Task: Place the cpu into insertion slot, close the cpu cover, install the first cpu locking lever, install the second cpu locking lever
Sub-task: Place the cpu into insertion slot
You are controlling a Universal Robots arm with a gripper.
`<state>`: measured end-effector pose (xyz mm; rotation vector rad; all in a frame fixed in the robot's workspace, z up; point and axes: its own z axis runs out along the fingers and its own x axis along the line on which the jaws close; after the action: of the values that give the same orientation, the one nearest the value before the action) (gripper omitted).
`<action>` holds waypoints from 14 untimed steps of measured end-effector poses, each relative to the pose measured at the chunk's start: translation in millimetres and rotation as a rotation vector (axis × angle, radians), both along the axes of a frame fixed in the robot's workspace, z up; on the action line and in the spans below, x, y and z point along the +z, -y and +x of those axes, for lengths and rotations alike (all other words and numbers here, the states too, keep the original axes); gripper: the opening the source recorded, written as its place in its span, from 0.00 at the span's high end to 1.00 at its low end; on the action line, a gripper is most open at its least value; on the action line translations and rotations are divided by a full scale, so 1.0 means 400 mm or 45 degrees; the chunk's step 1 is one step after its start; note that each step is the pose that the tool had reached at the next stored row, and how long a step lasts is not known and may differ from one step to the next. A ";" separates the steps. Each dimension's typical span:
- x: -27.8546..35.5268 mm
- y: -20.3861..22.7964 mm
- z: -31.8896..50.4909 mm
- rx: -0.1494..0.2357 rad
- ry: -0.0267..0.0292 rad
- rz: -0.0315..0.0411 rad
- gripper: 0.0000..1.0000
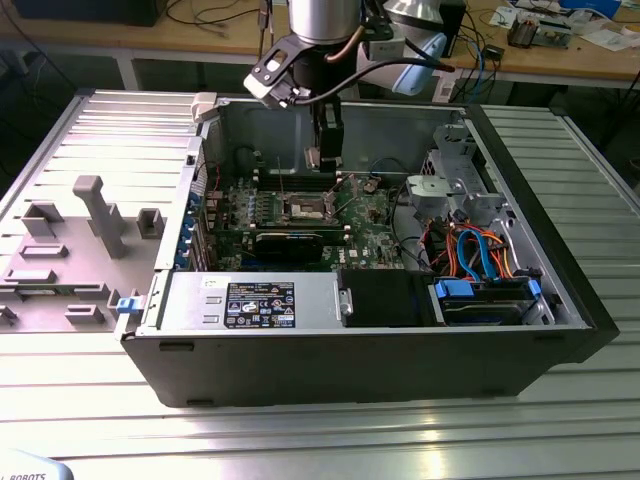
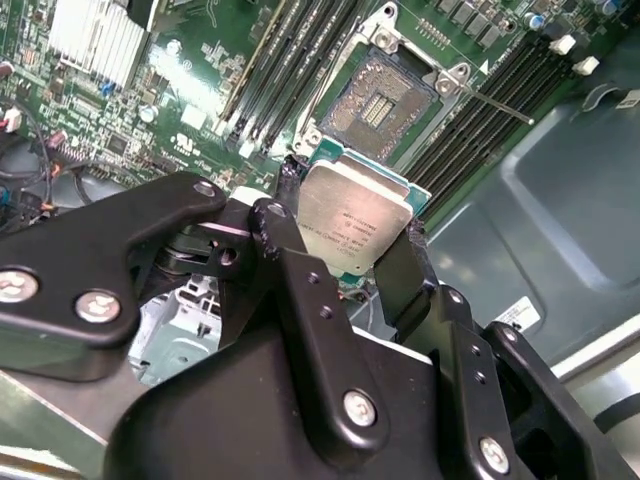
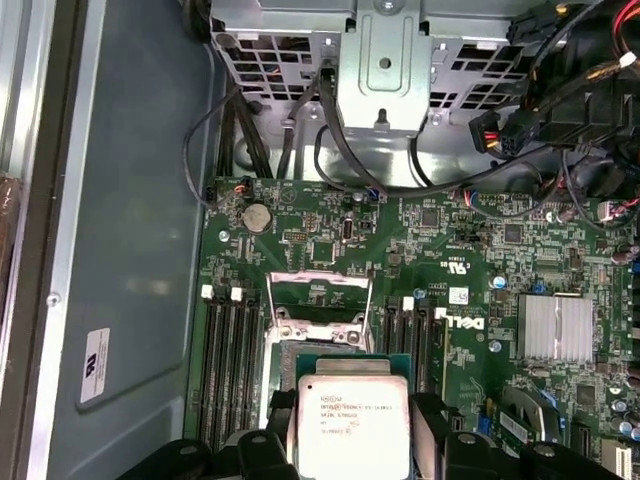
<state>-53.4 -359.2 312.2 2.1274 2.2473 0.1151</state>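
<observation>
Silver-grey side up, toward wrist cameras: clamping cpu [image 2: 355, 215] in gripper [image 2: 348, 232], jaws clenched on two opposite edges. Hanging clear above motherboard [image 3: 480, 260], near open insertion slot [image 2: 383, 98], not yet seating. Judging best practice: keeping chip flat, squaring edges to slot frame, descending straight, avoiding any sliding across contacts, releasing only once resting evenly. Noting farther off: cpu cover [image 3: 318, 332] lying swung open, locking lever [image 2: 495, 103] unlatched, both seemingly clear of descent path.

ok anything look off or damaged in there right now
Nothing stands out. The cpu is gripped squarely between the jaws, held near the open socket, and the motherboard shows no visible damage or loose parts.
</observation>
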 end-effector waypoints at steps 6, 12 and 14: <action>-0.040 0.001 -0.013 -0.036 0.0400 0.0006 0.46; -0.076 0.001 -0.020 -0.036 0.0316 0.0021 0.46; -0.089 0.001 -0.022 -0.036 0.0305 0.0019 0.46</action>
<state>-62.1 -359.5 276.5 2.1459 2.2039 0.1405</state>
